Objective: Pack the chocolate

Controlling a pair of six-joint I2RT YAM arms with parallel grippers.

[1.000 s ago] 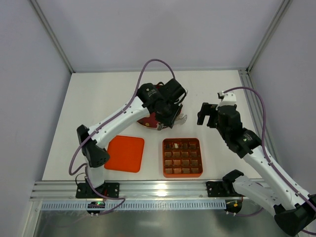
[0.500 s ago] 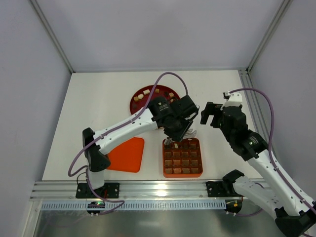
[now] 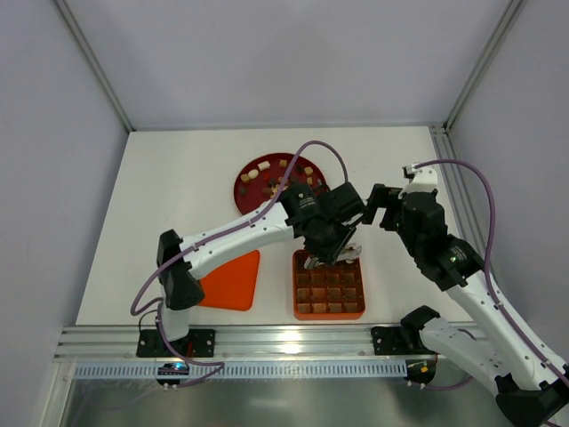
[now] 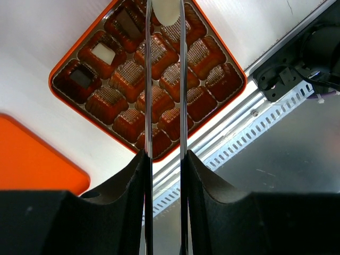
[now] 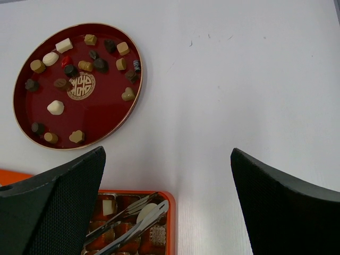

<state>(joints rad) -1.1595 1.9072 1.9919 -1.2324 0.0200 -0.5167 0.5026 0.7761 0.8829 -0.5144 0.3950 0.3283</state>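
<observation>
Left gripper (image 3: 332, 257) thin tongs clamped on a cream chocolate (image 4: 166, 11), hanging over the far row of the orange-red gridded tray (image 3: 329, 316). Same row already has three pieces in its cells: dark (image 4: 127, 24), cream (image 4: 104, 53), dark (image 4: 81, 78). Right gripper (image 5: 167, 154) has fingers spread wide and holds nothing, above bare table just beyond the tray. Loose chocolates (image 5: 55, 107) are scattered on the round red plate (image 5: 101, 114). Flat orange lid (image 3: 227, 277) lies left of the tray.
</observation>
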